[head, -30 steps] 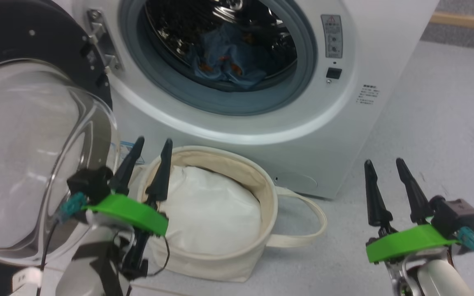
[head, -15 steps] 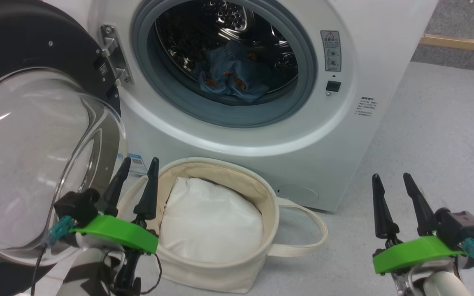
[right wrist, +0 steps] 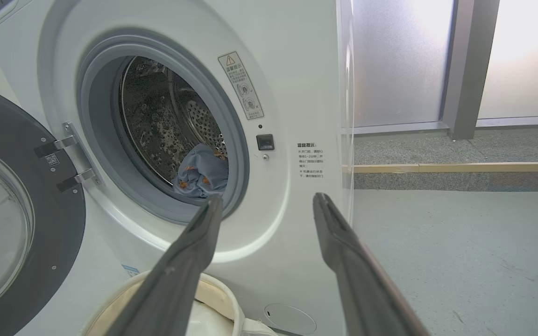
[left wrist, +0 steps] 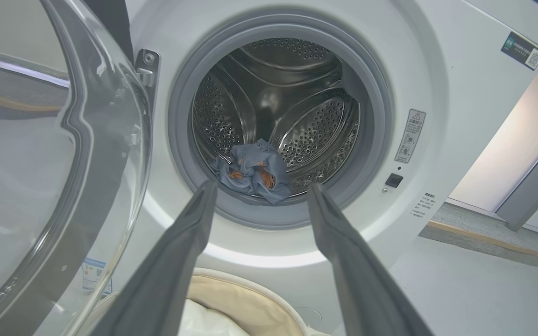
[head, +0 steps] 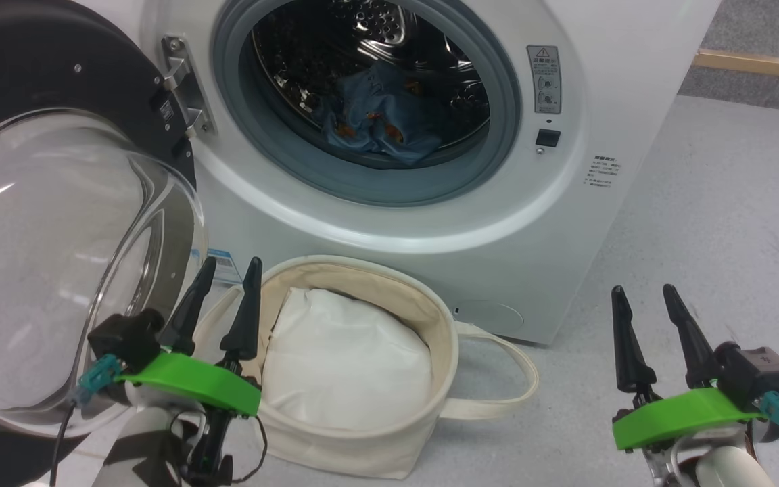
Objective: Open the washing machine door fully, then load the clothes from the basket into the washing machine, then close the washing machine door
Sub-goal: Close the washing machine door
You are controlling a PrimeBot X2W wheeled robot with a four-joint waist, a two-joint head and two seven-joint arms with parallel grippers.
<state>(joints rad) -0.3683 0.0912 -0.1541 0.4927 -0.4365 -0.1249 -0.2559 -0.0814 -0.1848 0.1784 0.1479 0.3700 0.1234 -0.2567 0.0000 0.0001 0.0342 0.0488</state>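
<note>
Left claw (head: 230, 265) and right claw (head: 642, 292) both hang empty with their fingers parted. The left one sits low between the door's glass and the near-left rim of the basket. The right one hovers over bare grey floor (head: 721, 223), well apart from the basket and off the machine's right corner.

The white washing machine (head: 565, 223) stands with its mouth uncovered. Its door (head: 31, 74) (black rim, hinged at the left of the opening in the head view) is swung wide, and its clear glass bowl (head: 51, 257) bulges toward the robot.

Just in front of the machine the cream basket (head: 362, 450) sits on the floor, holding white padding (head: 345, 365), with one loop handle lying out to the right.

The clothes (head: 376, 125), a crumpled blue bundle with orange-brown prints, lie at the bottom front of the steel drum (head: 308, 54), just behind the grey gasket (head: 376, 193). A small blue sticker (head: 224, 257) shows on the machine's front by the left fingers.
</note>
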